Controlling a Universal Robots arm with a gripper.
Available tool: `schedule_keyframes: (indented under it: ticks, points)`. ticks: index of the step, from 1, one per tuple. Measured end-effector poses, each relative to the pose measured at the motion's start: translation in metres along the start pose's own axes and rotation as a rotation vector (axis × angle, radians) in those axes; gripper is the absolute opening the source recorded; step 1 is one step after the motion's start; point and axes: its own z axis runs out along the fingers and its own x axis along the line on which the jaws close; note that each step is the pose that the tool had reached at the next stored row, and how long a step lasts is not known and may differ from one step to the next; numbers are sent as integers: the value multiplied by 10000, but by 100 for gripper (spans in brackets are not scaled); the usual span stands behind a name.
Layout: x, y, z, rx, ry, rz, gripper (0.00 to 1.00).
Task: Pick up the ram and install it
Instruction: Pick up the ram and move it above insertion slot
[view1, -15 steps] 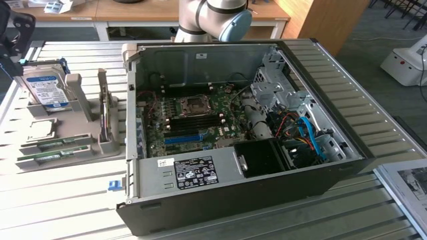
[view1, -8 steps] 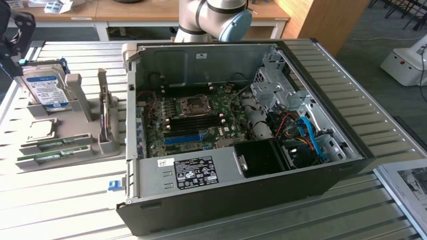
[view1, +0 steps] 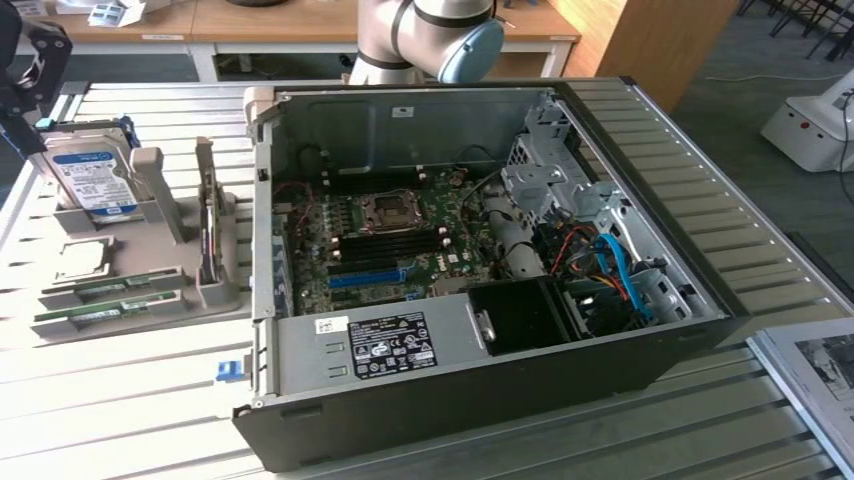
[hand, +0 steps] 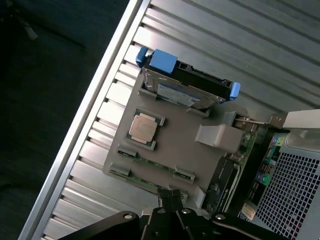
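My fingers (hand: 166, 199) are closed, gripping nothing, poised above a ram stick (hand: 142, 181) lying in the grey tray (hand: 175, 150) on the surface (hand: 225, 30)

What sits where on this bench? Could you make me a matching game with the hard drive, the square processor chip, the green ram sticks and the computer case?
Things:
1. hard drive
2. processor chip
3. ram sticks
4. computer case

Places and states:
A. lying on its side, open, with the motherboard exposed
B. long and green, lying low in clips along the holder's edge
C. standing upright in the grey holder
D. square and silvery, lying flat on the holder

Pairs: 1-C, 2-D, 3-B, 4-A
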Motion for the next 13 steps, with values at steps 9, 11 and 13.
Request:
schedule_keyframes:
  ticks: [9, 11, 13]
  points:
    - [0, 0, 14, -31, 49, -1478, 10]
    - [1, 0, 18, -38, 58, -1767, 10]
    - [1, -1, 22, -44, 69, -2045, 10]
